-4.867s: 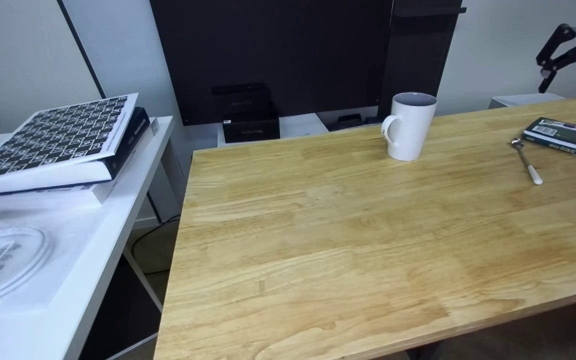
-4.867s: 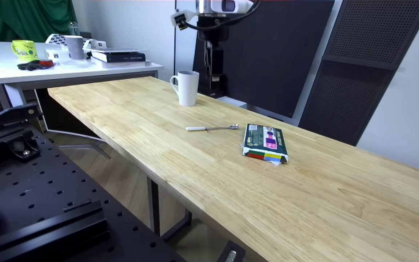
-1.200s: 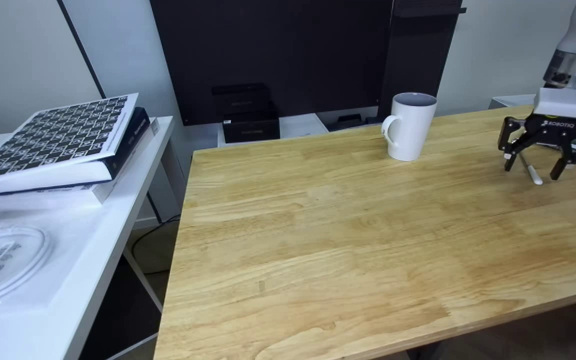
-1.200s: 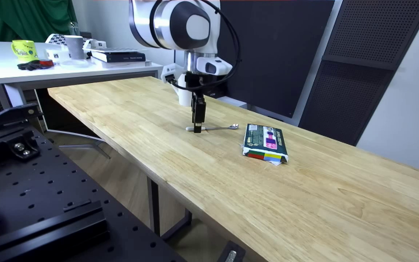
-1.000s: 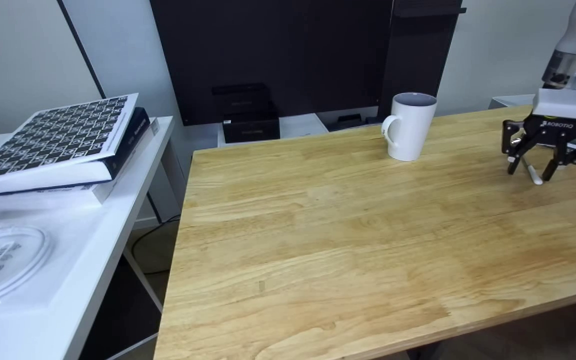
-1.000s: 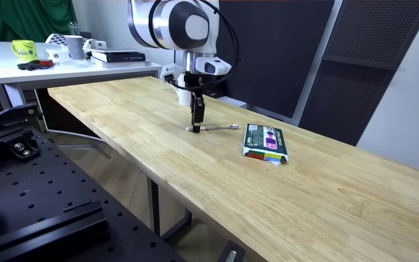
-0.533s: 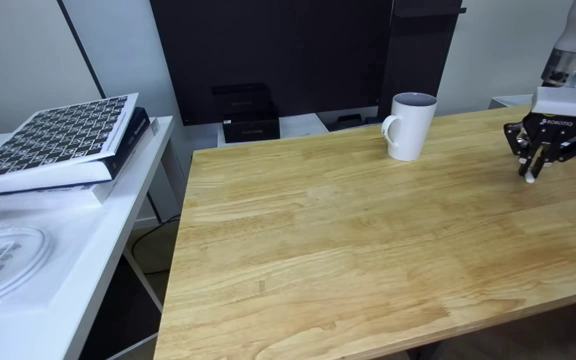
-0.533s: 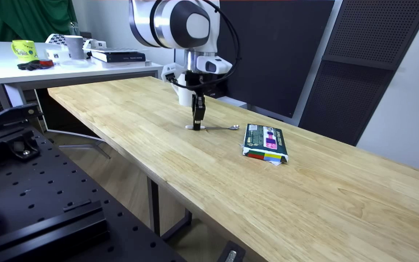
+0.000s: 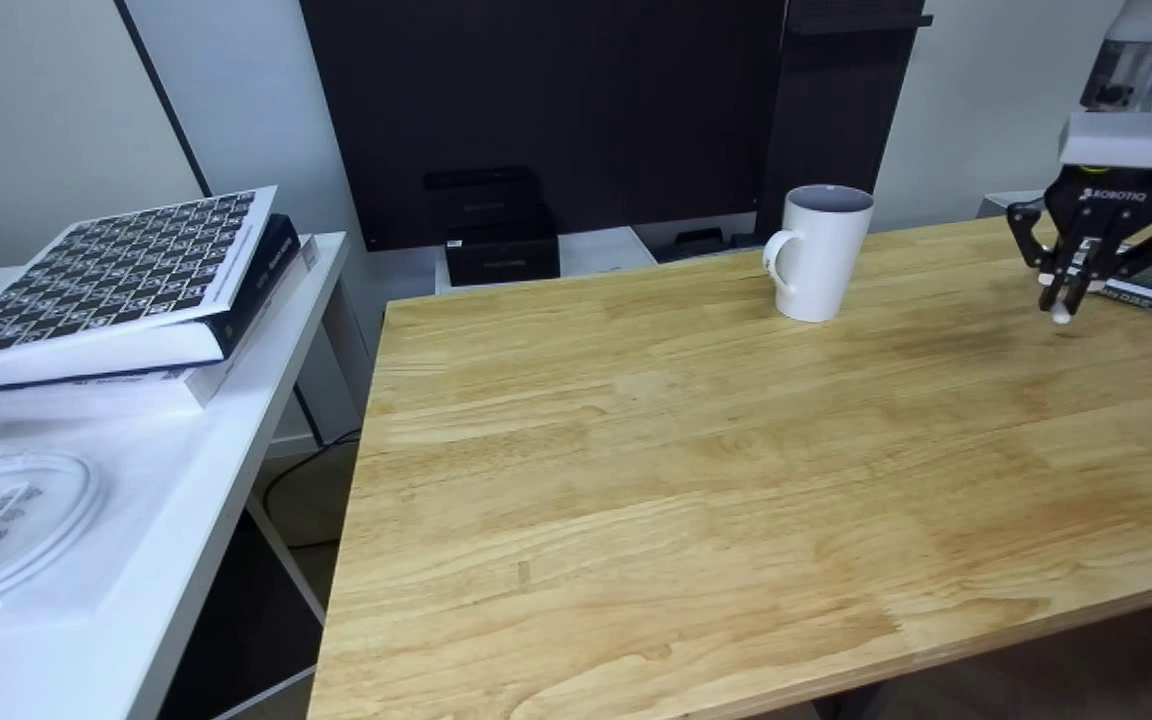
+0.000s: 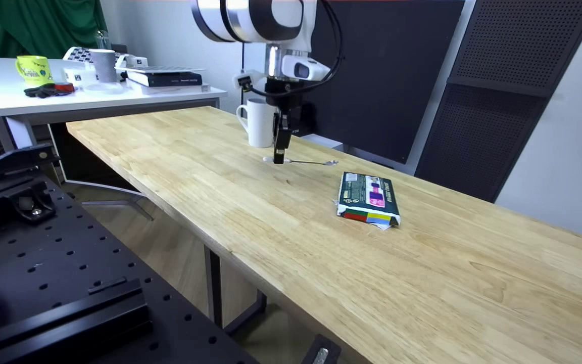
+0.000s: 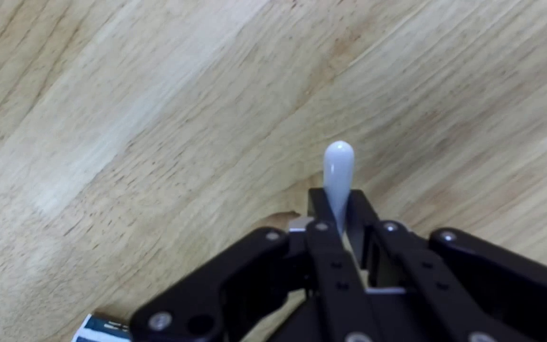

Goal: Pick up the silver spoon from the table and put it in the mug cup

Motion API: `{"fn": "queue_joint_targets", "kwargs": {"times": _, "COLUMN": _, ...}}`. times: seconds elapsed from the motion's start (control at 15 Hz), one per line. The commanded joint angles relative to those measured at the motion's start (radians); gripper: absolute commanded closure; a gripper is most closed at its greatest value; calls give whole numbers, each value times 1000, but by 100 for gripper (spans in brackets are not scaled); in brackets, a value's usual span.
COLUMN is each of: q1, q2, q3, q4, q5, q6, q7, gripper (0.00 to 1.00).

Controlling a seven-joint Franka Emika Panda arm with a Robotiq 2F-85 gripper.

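Observation:
My gripper (image 11: 336, 205) is shut on the white handle of the silver spoon (image 11: 339, 164), whose rounded end sticks out past the fingertips in the wrist view. An exterior view shows the spoon's metal bowl (image 10: 330, 163) on the far side of the gripper (image 10: 279, 158); the spoon lies roughly level, a little above the table (image 10: 372, 283). The white mug cup (image 9: 821, 262) stands upright on the table, its handle facing left in both exterior views. In an exterior view the gripper (image 9: 1060, 300) hangs to the right of the mug, apart from it.
A flat dark green package (image 10: 369, 194) lies on the table close to the spoon's bowl end. Beyond the table's end is a white side table (image 9: 236, 480) with stacked books (image 9: 126, 280). A dark panel (image 9: 556, 110) rises behind the table.
The gripper has come down to the spoon, closed on its handle and risen again, lifting the spoon off the table. The mug and the package have not moved.

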State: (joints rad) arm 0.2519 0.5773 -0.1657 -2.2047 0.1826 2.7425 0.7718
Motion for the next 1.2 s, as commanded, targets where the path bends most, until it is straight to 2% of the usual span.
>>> {"fn": "queue_joint_targets", "kwargs": {"times": 0.0, "q1": 12, "q2": -90, "q3": -6, "q4": 9, "q5": -18, "q6": -111, "q7": 78, "gripper": 97}}
{"fn": "queue_joint_targets", "kwargs": {"times": 0.2, "q1": -12, "q2": -159, "q3": 32, "q4": 21, "q5": 7, "q6": -231, "q7": 126, "gripper": 97}}
{"fn": "queue_joint_targets", "kwargs": {"times": 0.4, "q1": -52, "q2": -236, "q3": 100, "q4": 13, "q5": 65, "q6": -331, "q7": 115, "gripper": 97}}
{"fn": "queue_joint_targets", "kwargs": {"times": 0.6, "q1": -117, "q2": -289, "q3": 179, "q4": 24, "q5": 222, "q6": -405, "q7": 53, "gripper": 97}}
{"fn": "queue_joint_targets", "kwargs": {"times": 0.8, "q1": -170, "q2": -318, "q3": 223, "q4": 47, "q5": 414, "q6": -466, "q7": -1, "gripper": 97}}
{"fn": "queue_joint_targets", "kwargs": {"times": 0.93, "q1": -191, "q2": -330, "q3": 229, "q4": 67, "q5": 509, "q6": -502, "q7": -35, "gripper": 97}}
{"fn": "queue_joint_targets", "kwargs": {"times": 1.13, "q1": -215, "q2": -328, "q3": 209, "q4": 122, "q5": 591, "q6": -576, "q7": -53, "gripper": 97}}
